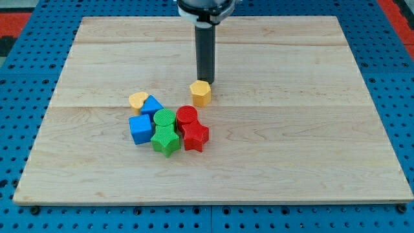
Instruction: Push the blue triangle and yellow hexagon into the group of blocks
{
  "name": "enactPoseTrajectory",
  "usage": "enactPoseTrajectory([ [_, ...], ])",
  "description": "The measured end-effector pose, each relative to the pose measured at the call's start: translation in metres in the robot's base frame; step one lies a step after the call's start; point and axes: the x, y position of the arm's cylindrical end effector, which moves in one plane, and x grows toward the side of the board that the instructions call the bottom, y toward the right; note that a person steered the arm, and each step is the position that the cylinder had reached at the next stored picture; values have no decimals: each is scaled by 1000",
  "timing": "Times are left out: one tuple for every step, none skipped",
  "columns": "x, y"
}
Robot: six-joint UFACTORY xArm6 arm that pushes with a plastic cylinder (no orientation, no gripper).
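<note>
The yellow hexagon [201, 93] lies on the wooden board [291, 129], a short way up and right of the group. My tip [206, 81] stands right behind it, at its top edge, touching or almost touching. The blue triangle [152, 105] sits at the group's upper left, against a yellow heart [137, 99]. The group holds a blue cube [140, 129], a green round block [164, 119], a green star [166, 141], a red round block [187, 116] and a red star [195, 136].
The board lies on a blue perforated table [26, 65]. The arm's dark body [206, 8] hangs over the board's top edge at the centre.
</note>
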Motion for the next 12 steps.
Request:
enactPoseTrajectory([
  [8,-32],
  [27,-38],
  [-18,-26],
  [-40,-13],
  [-40,39],
  [-13,52],
  [-12,45],
  [-13,30],
  [-5,39],
  [32,46],
  [34,27],
  [34,-9],
])
